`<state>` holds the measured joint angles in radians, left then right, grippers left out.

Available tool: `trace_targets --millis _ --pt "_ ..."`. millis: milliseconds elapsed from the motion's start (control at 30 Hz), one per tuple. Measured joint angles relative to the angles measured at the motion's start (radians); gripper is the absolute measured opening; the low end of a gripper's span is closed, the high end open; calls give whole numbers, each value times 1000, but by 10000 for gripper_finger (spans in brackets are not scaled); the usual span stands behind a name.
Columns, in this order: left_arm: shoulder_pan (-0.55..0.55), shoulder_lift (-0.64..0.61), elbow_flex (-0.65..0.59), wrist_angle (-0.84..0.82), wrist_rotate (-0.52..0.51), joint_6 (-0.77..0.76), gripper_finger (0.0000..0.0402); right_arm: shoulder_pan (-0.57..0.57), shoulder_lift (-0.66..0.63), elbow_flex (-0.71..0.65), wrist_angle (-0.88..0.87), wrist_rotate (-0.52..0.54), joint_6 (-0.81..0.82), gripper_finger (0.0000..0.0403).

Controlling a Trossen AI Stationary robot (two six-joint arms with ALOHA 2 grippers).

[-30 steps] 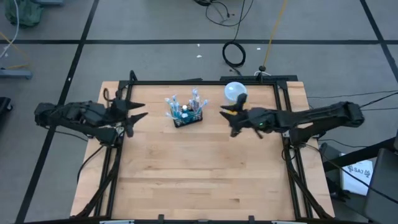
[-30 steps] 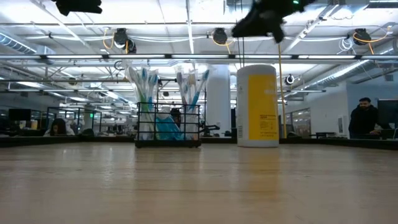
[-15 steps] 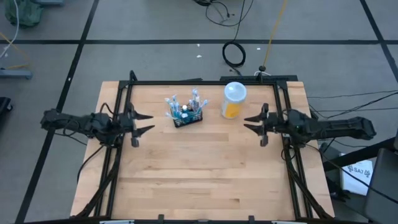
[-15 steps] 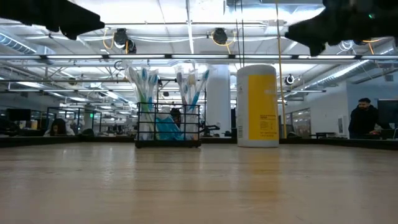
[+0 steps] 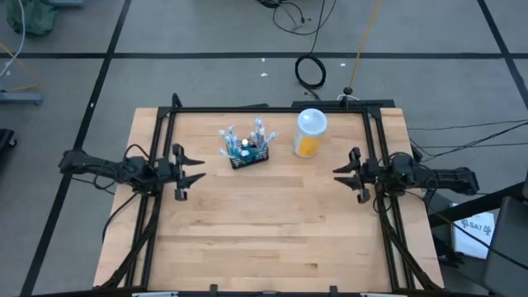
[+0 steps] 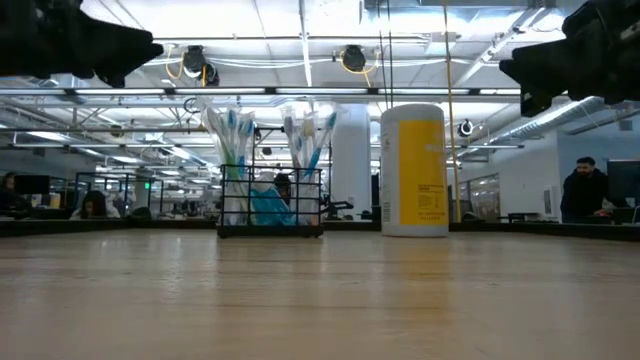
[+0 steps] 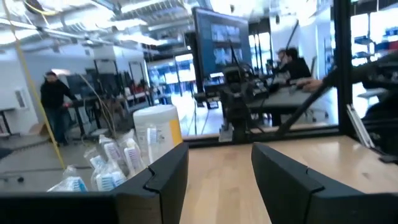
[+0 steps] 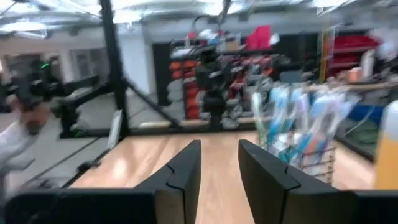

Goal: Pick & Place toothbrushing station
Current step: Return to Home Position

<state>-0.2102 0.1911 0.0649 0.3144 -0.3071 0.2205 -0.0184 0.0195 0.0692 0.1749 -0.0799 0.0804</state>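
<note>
Wooden table, open workshop beyond. Left gripper and right gripper, fingers spread and empty, hover at opposite edges. Between them, farther back, stands the toothbrushing station: likely light, stiff, top-heavy; grasp its rim.

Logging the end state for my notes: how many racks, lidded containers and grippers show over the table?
black rack: 1
white-lidded container: 1
grippers: 2, the left gripper and the right gripper
Total: 4
</note>
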Motion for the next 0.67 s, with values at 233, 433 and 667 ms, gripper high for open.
trace_targets --millis 233,433,667 --pt "0 -16 -50 32 65 -21 184 0 -11 -3 -92 1 -12 98" --pt "0 -15 -50 -12 107 -41 184 0 7 -4 -150 6 -113 98" --pt "0 -15 -50 -89 103 -181 184 0 26 -5 -90 -1 -120 98"
